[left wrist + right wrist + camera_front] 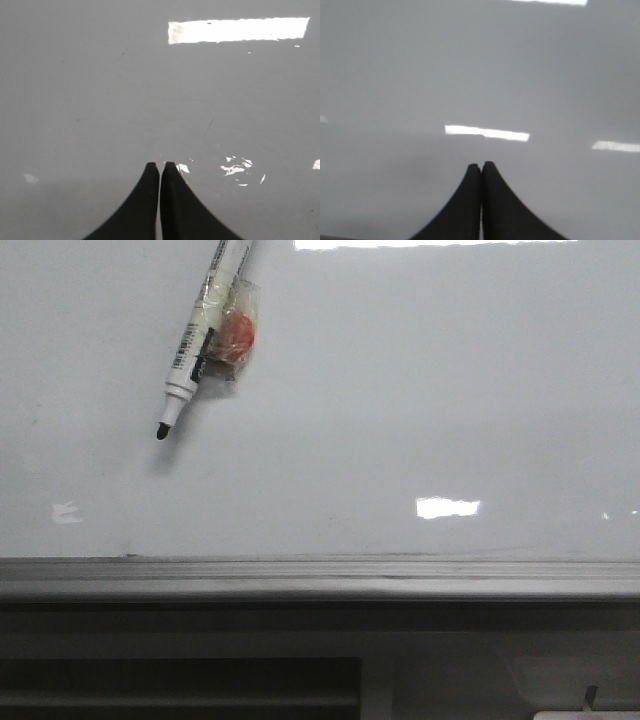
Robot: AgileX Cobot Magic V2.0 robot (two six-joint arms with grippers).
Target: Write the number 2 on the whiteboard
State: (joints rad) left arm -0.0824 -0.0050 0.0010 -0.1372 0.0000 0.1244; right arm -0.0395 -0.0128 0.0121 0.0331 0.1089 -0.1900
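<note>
The whiteboard (400, 420) is glossy white-grey and fills the front view, with a grey metal ledge (320, 575) along its lower edge. No number 2 shows on it. A white marker (195, 340) with a black tip (161, 430) slants down at the upper left, its upper end out of frame. A red piece (238, 332) is taped to its side. No gripper shows in the front view. My left gripper (160, 165) is shut and empty over a grey glossy surface (100, 90). My right gripper (481, 165) is shut and empty over a similar surface (420, 75).
Light reflections lie on the board (447, 507). Below the ledge is a dark recess (180, 685). Small white flecks (235, 169) show near the left gripper's fingers.
</note>
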